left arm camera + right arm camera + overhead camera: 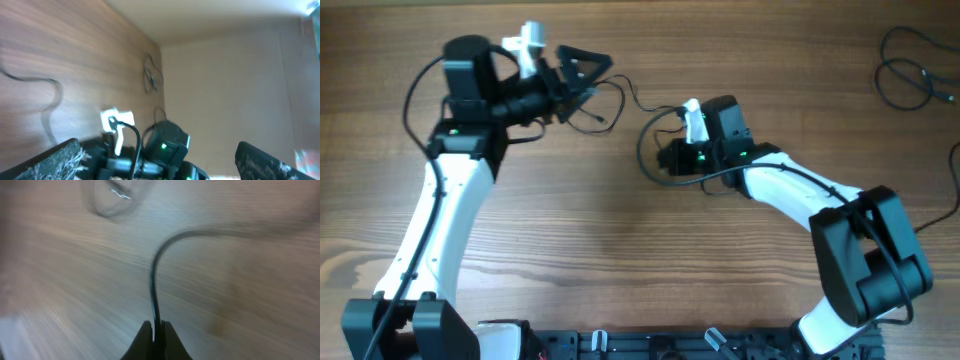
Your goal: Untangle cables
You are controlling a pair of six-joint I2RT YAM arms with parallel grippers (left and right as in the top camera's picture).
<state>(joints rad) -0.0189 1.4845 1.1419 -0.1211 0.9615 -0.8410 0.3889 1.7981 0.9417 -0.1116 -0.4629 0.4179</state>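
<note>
**Cord, pinched at right arm: hazards and grip**

Hazards: we judge that a sharp pull by the right gripper (pixel 156 328) could slip the thin cord (pixel 154 285) out of its tips. It could also draw the loop curled beside it tighter.

Fingers: the right pair is closed narrow on the cord, at the very tips. The left gripper (pixel 592 80) is spread wide and holds nothing we can see, with the cord's far end near it on the table (pixel 620 250). A second bunch (pixel 908 72) lies well apart, far right.

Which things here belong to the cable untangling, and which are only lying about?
Job:
- cable pinched in the right gripper

Not the job:
- loose cables at the table's far right corner
- thick arm wiring
- table
</note>
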